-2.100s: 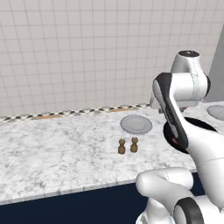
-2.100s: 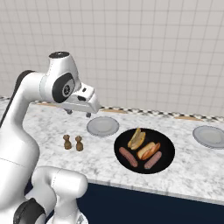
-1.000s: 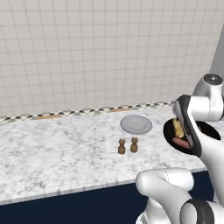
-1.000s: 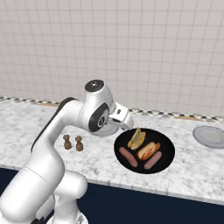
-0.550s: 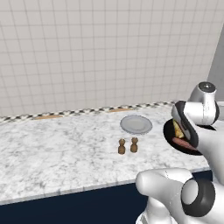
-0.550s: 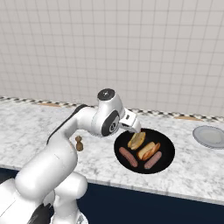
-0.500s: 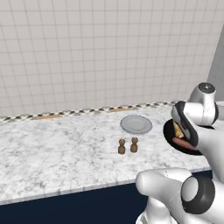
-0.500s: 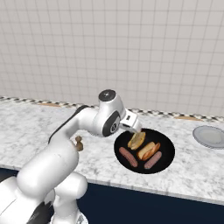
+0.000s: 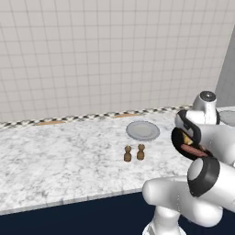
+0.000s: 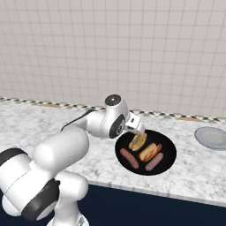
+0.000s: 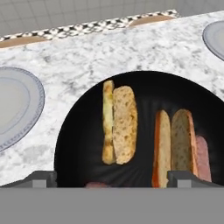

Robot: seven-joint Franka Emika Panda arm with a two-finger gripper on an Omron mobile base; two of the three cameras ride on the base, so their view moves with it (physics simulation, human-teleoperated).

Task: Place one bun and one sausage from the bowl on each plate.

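Nothing is being carried yet: the claw point(image 11: 112, 179) is being held wide open and empty above the black bowl point(image 10: 170, 162), with both buns point(image 11: 120, 124) directly ahead and both grey plates point(image 11: 17, 107) lying bare to either side.

Matt black bowl point(image 11: 83, 131), crusty golden buns point(image 11: 124, 124), veined marble counter point(image 11: 87, 57), smooth grey plates point(image 11: 17, 105)
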